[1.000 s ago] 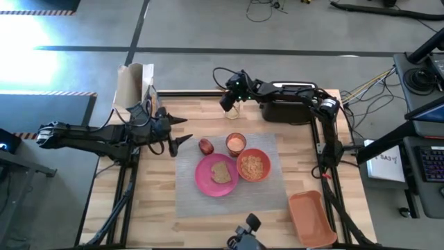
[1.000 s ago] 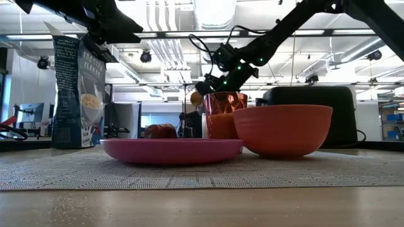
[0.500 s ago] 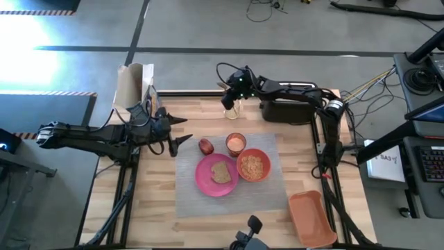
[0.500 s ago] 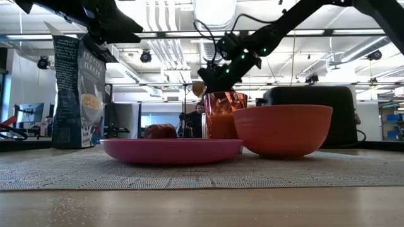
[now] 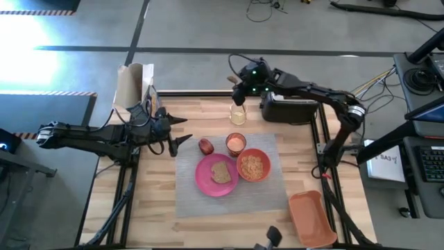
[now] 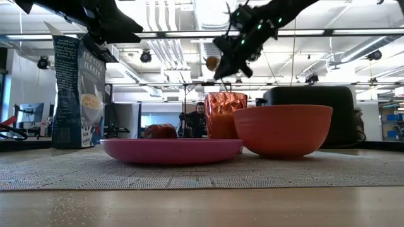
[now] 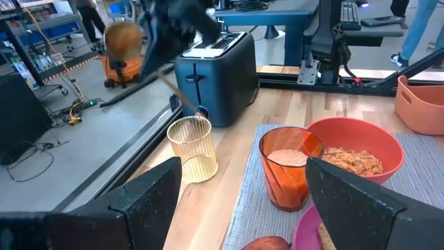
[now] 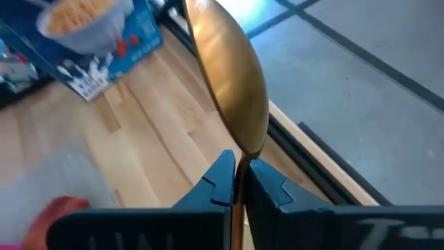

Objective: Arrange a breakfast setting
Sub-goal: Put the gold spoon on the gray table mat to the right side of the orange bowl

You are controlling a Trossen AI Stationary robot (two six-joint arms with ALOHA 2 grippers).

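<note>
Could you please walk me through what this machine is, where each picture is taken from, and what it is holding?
These are two robot arms at a wooden table. One picture looks down from above, one looks level across the tabletop, and two come from cameras on the arms' wrists. On the grey placemat lie a pink plate with toast, an orange bowl, an orange cup and a red apple. A toaster, a clear glass, a cereal bag and an orange tray stand off the mat. The right claw grips a gold-coloured metal spoon, lifted above the glass. The left claw waits open beside the mat.
</note>
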